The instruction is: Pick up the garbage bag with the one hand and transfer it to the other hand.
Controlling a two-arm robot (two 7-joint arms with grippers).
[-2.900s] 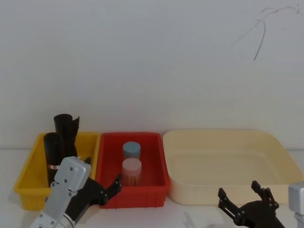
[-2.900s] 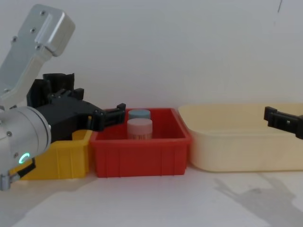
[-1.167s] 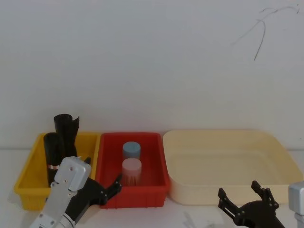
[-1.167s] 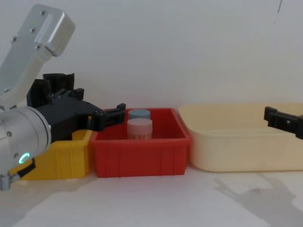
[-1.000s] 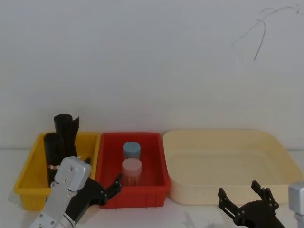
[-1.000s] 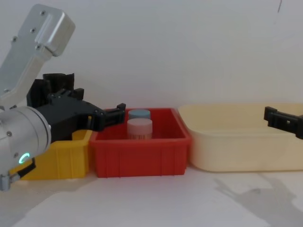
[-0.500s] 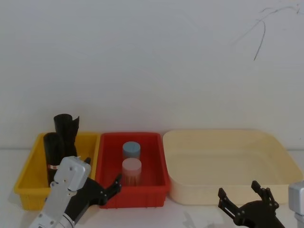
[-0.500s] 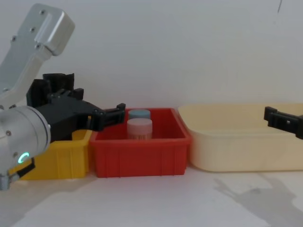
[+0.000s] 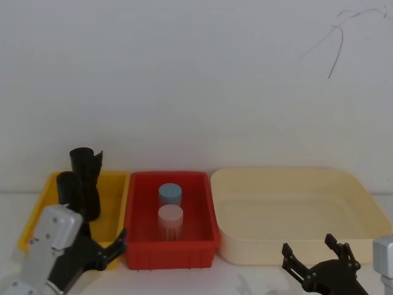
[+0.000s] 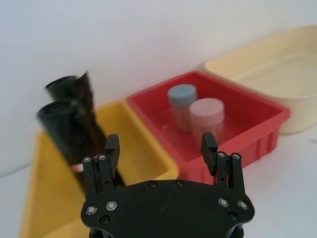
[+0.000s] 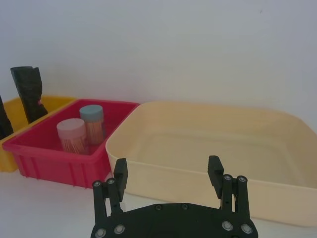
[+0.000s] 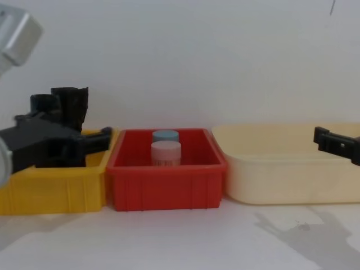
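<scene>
Backing the pale table (image 12: 169, 242), a white wall (image 12: 197, 56).

Garbage bag (image 9: 66, 187): black roll, upright in yellow bin (image 9: 110, 205); left claw (image 10: 160, 148) spread nearby; right claw (image 11: 167, 166) spread.

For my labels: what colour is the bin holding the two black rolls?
Yellow. The bin shows best in the head view.

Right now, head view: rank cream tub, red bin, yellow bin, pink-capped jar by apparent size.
1. Cream tub
2. Red bin and yellow bin: look alike, left arm covers part of the yellow one, so unranked
3. Pink-capped jar
</scene>
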